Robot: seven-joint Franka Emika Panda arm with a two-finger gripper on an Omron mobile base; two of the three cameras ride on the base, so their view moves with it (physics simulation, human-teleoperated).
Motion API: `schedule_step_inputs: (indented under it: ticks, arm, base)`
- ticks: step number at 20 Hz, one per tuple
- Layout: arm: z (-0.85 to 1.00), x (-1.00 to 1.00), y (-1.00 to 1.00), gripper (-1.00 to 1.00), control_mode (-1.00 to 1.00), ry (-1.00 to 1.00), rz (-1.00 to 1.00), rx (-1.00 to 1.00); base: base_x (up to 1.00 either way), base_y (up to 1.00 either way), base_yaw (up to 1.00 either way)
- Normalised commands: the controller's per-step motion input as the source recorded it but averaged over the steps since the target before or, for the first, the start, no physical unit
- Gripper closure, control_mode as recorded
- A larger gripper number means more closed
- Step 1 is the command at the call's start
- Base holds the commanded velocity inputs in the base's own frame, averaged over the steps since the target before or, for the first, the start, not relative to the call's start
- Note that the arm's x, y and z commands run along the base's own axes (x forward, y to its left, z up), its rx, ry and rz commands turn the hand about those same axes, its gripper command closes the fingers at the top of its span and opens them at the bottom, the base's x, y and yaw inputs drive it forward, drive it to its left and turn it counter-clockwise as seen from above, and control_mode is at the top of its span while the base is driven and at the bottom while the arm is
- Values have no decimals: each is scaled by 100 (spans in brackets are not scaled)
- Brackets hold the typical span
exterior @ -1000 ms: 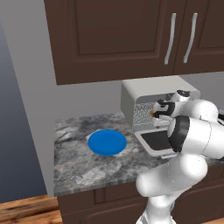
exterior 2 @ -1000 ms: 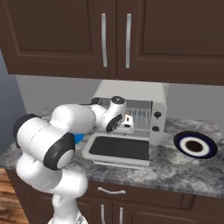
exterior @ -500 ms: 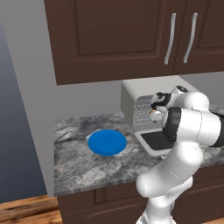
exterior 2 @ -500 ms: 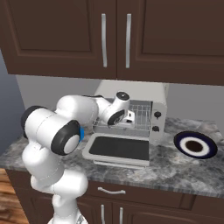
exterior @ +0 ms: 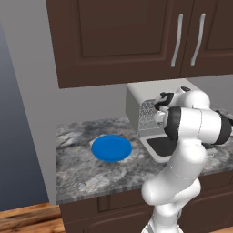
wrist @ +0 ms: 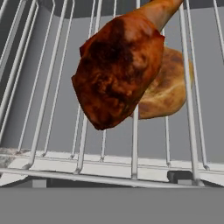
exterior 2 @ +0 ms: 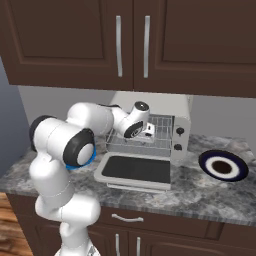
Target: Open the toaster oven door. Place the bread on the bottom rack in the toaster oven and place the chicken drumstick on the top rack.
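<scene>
Gripper (exterior 2: pixel 149 131) is wide open and not holding anything, sitting right at the mouth of the toaster oven (exterior 2: pixel 150 131), about level with the upper shelf.

Going left to right on the table (exterior: pixel 82 173): there's a blue plate (exterior: pixel 111 148) sitting bare off to the left, then the toaster oven with its 2 black knobs (exterior 2: pixel 178 139) on the right side of the front, then a dark plate with a white ring (exterior 2: pixel 223 166) further right.

Toaster oven door (exterior 2: pixel 135 171) is folded all the way down, lying flat in front of the oven.

From the hand view, the chicken drumstick (wrist: pixel 118 65) is lying on the top rack (wrist: pixel 135 127) straight ahead of the gripper, thick end toward the camera and the bone end pointing deeper into the oven. The gripper isn't touching it.

Bread (wrist: pixel 168 87) shows through the wires just behind and to the right of the drumstick, lower down, so it looks like it's on the bottom rack.
</scene>
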Motion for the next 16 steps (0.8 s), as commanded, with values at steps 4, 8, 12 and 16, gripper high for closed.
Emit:
schedule_step_inputs:
  ticks: [4,8,12,16]
  arm:
    - [0,23,0,-100,-100,0,0,0]
    - [-3,23,0,-100,-100,0,0,0]
    - [-1,2,0,-100,-100,0,0,1]
    - [0,-8,0,-100,-100,0,0,1]
  base:
    - [0,0,0]
    - [0,0,0]
    - [0,0,0]
    - [0,0,0]
